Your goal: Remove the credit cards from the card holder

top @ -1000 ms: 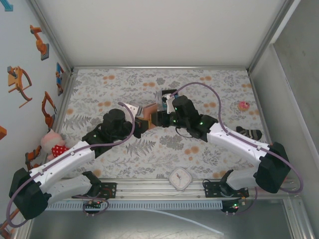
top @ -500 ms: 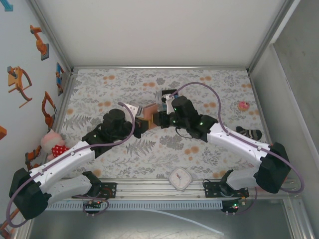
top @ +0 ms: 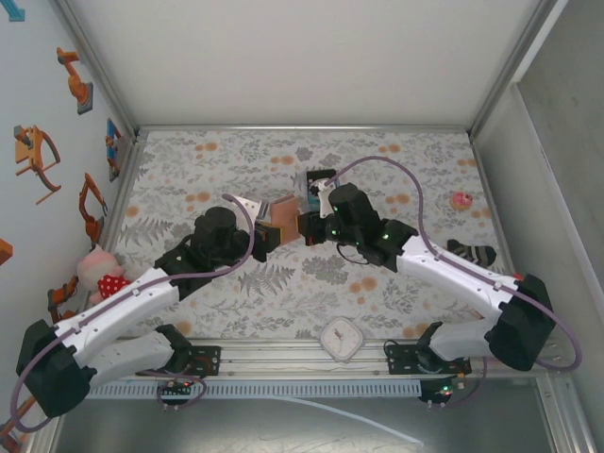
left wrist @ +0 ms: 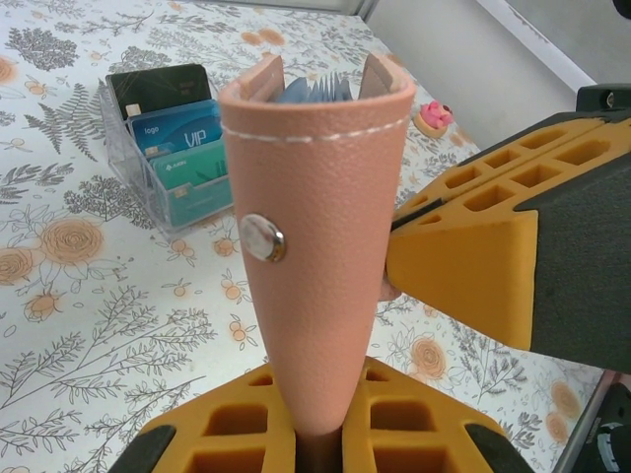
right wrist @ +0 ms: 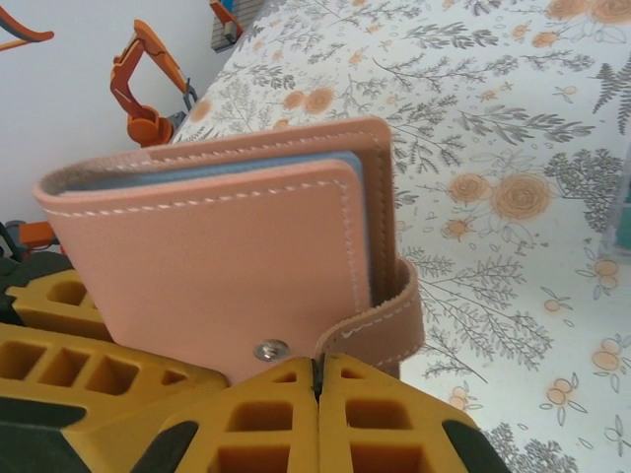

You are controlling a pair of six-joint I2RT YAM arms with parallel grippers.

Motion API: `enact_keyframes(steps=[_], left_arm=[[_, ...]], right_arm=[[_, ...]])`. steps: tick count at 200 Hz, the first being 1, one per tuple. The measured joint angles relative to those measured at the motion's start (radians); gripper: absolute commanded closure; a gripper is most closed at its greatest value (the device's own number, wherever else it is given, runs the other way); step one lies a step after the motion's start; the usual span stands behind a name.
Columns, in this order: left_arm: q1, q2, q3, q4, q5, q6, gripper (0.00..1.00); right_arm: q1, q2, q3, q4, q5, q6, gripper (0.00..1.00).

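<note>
Currently I hold the card holder [left wrist: 315,197] upright in the clamped left gripper [left wrist: 315,434], bottom centre, so the right gripper [right wrist: 315,379], pinched on the closing tab [right wrist: 380,320], can unsnap it.

1. A table [top: 396,160] covered with a grey leaf and orange flower pattern is seen from above.
2. The card holder [top: 281,211], brown outside, is held up near the middle, between the two grippers.
3. The left gripper [top: 271,236] is set against its near left side, the right gripper [top: 304,225] against its right side.
4. A small pink object [top: 461,200] and a dark striped sock [top: 472,252] are seen well apart on the right.
5. A white square object [top: 340,339] is placed at the near edge.
6. A plush toy [top: 99,271] is propped beside the left wall.
</note>
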Motion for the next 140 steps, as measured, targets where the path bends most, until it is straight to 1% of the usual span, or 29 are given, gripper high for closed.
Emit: enact_keyframes(steps=[22,53,97,140], left_arm=[[0.010,-0.012,0.000,-0.004,0.021,-0.002,1.00],[0.031,-0.029,0.000,-0.018,0.080,-0.010,1.00],[0.043,-0.046,0.000,-0.041,0.183,-0.020,1.00],[0.058,-0.063,0.000,-0.041,0.315,-0.029,1.00]], right_arm=[[-0.016,-0.044,-0.039,-0.004,0.010,-0.007,1.00],[-0.053,-0.129,-0.119,0.016,-0.004,-0.030,1.00],[-0.114,-0.198,-0.207,0.073,-0.098,-0.067,0.77],[-0.190,-0.256,-0.291,0.179,-0.263,-0.087,0.50]])
